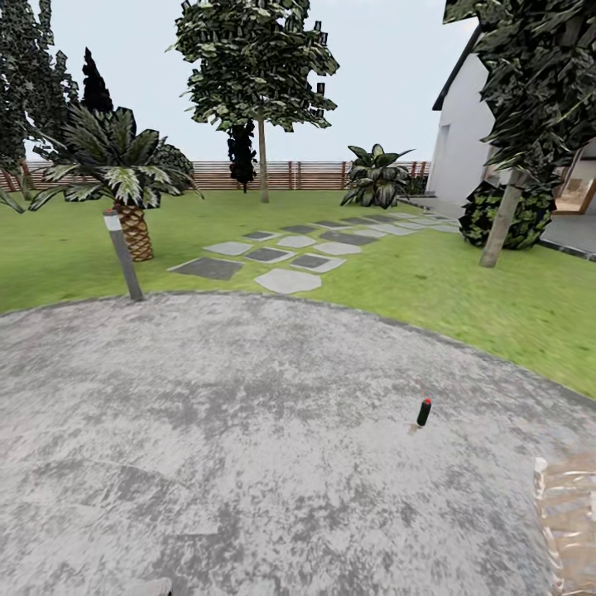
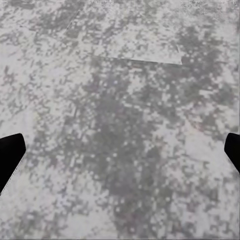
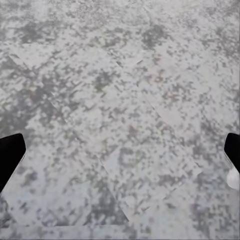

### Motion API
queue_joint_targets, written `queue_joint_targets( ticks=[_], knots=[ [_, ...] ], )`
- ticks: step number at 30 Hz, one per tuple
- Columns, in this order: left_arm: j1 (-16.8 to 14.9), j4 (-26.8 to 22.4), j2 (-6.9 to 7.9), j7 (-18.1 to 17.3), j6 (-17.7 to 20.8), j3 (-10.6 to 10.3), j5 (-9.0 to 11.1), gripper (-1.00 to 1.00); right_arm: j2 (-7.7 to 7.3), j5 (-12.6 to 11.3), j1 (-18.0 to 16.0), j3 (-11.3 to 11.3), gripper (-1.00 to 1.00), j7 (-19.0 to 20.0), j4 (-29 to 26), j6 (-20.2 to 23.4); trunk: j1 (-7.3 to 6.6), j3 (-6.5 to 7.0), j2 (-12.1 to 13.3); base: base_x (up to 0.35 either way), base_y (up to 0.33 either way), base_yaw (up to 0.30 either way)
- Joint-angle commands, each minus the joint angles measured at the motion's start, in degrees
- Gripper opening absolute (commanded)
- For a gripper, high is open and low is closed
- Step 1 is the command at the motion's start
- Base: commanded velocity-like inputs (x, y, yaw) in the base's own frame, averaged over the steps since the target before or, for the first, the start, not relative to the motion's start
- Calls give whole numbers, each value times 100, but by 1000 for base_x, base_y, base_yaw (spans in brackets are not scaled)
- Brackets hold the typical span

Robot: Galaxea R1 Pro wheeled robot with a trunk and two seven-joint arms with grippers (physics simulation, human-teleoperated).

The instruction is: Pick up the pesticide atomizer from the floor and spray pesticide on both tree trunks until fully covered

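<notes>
Head view shows the pesticide atomizer (image 1: 424, 411), a small dark green bottle with a red top, upright on the grey paving (image 1: 248, 447), toward its right edge; beyond lies the lawn (image 1: 74, 257), with one tree (image 1: 262, 161) by the wooden fence (image 1: 314, 175) and another tree trunk (image 1: 502, 222) leaning near the house (image 1: 463, 141); left gripper (image 2: 120, 152) and right gripper (image 3: 120, 155) hang over bare paving, fingertips spread wide, holding nothing.

Bright, even daylight under a pale sky (image 1: 389, 74); hardly any shadows. Wide-angle bending at edges. Blocky, pixelated paving (image 2: 120, 125) up close.
</notes>
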Motion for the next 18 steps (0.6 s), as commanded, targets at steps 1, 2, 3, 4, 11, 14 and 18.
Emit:
queue_joint_targets(
  ticks=[1,2,3,4,11,14,18],
  knots=[
    [-3,4,0,-4,-17,0,37,100,-1,6,-3,1,100,-1,3,-17,2,-5,-2,339,0,0],
    [-3,4,0,-4,-16,0,37,100,-1,6,-3,1,100,-2,4,-17,2,-5,-2,339,0,0],
    [-3,4,0,-4,-15,0,37,100,-1,6,-3,1,100,-2,4,-17,2,-5,-2,339,0,0],
    [-3,4,0,-4,-15,0,37,100,-1,6,-3,1,100,-3,4,-17,2,-5,-2,339,0,0],
    [-3,4,0,-4,-15,0,37,100,-1,6,-3,1,100,6,4,-17,2,-5,-2,339,0,0],
    [-3,4,0,-4,-15,0,37,100,-1,6,-3,1,100,5,4,-17,2,-5,-2,339,0,0],
    [-3,5,0,-4,-16,0,37,100,-1,6,-3,1,100,6,4,-17,2,-5,-2,339,0,0]
  ],
)
